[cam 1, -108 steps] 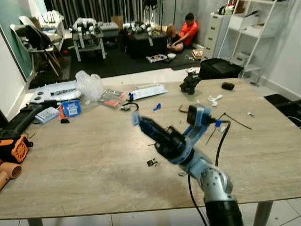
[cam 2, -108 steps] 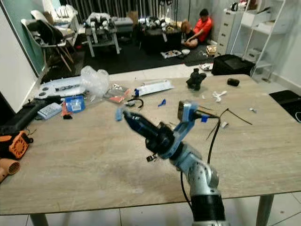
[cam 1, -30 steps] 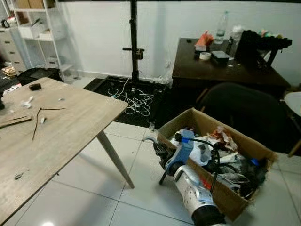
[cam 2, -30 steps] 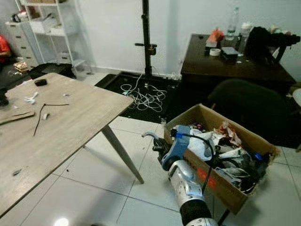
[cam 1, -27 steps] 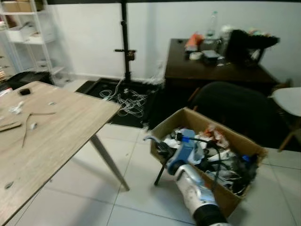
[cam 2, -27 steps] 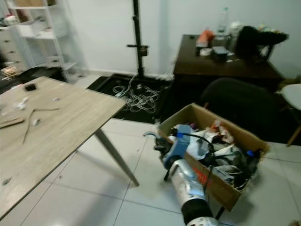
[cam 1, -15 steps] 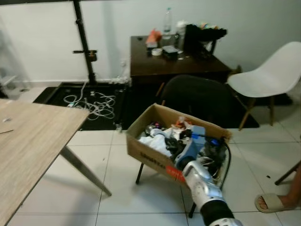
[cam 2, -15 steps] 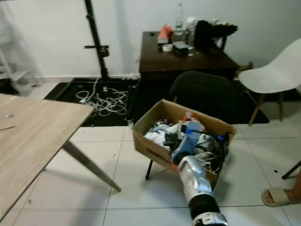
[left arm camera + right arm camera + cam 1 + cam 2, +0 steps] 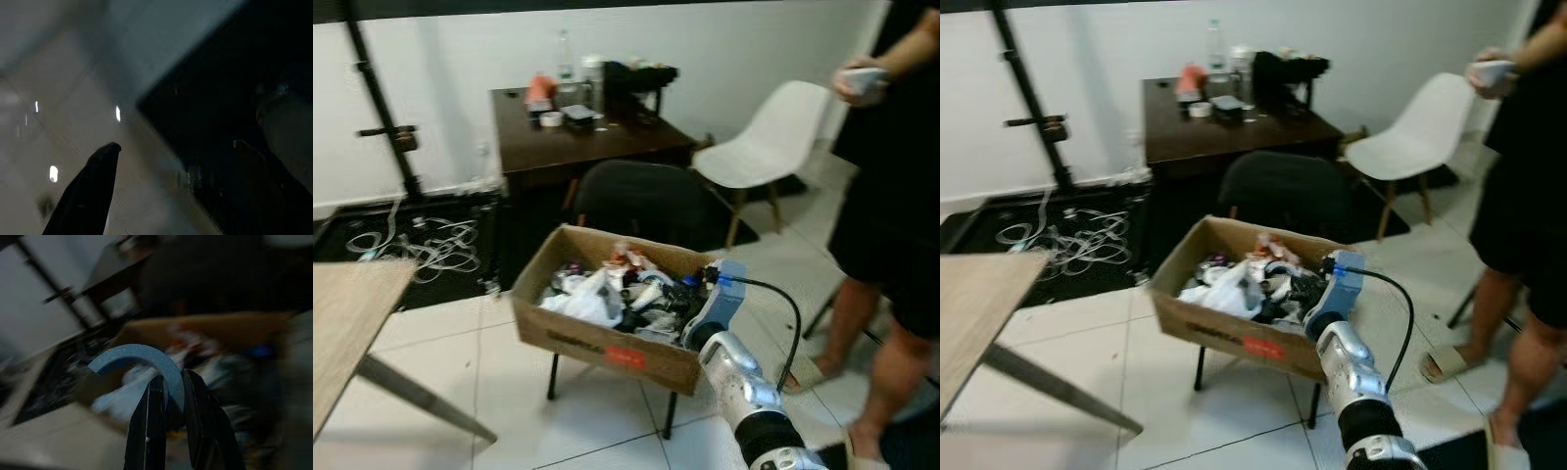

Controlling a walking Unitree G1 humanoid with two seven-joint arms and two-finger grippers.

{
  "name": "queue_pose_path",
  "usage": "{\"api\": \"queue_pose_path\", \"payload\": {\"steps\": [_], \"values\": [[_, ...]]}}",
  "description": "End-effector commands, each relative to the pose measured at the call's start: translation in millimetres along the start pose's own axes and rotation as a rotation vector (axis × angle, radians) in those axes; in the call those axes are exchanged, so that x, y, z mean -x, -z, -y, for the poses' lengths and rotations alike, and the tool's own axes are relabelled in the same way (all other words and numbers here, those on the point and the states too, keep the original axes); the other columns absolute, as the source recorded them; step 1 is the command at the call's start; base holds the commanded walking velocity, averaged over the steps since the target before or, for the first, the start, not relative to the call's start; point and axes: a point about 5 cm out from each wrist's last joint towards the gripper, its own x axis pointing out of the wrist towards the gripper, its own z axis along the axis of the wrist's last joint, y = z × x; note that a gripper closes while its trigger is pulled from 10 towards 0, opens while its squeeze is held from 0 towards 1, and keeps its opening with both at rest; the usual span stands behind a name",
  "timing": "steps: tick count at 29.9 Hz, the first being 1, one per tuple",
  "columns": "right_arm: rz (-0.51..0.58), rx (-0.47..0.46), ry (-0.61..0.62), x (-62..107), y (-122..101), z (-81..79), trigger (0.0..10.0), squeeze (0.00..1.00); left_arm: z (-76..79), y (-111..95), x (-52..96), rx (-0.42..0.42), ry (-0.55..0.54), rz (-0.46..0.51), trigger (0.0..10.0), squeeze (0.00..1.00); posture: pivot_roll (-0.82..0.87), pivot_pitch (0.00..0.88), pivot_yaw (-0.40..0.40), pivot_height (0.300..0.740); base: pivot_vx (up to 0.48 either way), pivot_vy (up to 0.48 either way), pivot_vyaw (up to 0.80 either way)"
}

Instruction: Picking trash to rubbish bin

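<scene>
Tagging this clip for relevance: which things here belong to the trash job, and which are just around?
Job:
- right hand, shut on a blue curved scrap
- cardboard box full of rubbish, which the hand is over

Just around:
- dark desk with bottles
- white chair
- black chair
- person standing
- cables on the floor

Both head views look forward and down from above, sharing the cardboard box of rubbish. The right wrist view faces that box closely; the left wrist view faces the tiled floor.
</scene>
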Motion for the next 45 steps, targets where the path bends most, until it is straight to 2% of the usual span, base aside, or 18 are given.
{"api": "queue_pose_path", "payload": {"steps": [1,8,19,29,39,42,45], "values": [[-0.002,-0.007,-0.004,-1.1,4.1,-5.6,10.0,0.00,1.6,11.6,1.5,0.003,0.008,-0.034,10.0,0.00,-0.13,0.060,0.060,0.740,0.000,0.000,-0.77],[0.032,-0.012,0.035,0.1,1.3,-1.2,10.0,0.00,0.8,14.4,1.9,0.004,0.018,-0.042,10.0,0.00,-0.12,0.065,0.064,0.740,0.125,0.000,-0.17],[0.032,-0.008,0.070,0.7,1.3,3.4,10.0,0.00,2.5,16.3,2.2,0.002,0.028,-0.049,10.0,0.00,-0.12,0.073,0.061,0.740,0.409,0.000,0.00],[0.036,-0.002,0.103,1.0,-0.8,9.5,10.0,0.00,1.2,17.8,2.5,-0.006,0.028,-0.051,10.0,0.00,-0.12,0.072,0.059,0.740,0.414,0.000,-0.76],[0.060,0.013,0.135,2.0,-6.6,18.5,10.0,0.00,0.4,17.0,2.4,-0.014,0.022,-0.050,10.0,0.00,-0.13,0.070,0.059,0.740,0.385,0.000,0.00],[0.063,0.013,0.134,2.3,-7.5,19.7,10.0,0.00,0.1,17.4,2.4,-0.006,0.018,-0.052,10.0,0.00,-0.13,0.070,0.059,0.740,0.296,0.000,0.00],[0.057,0.009,0.051,2.1,-5.3,12.0,10.0,0.00,0.3,18.0,2.5,-0.001,0.013,-0.056,10.0,0.00,-0.13,0.074,0.062,0.740,0.000,0.000,0.00]]}}
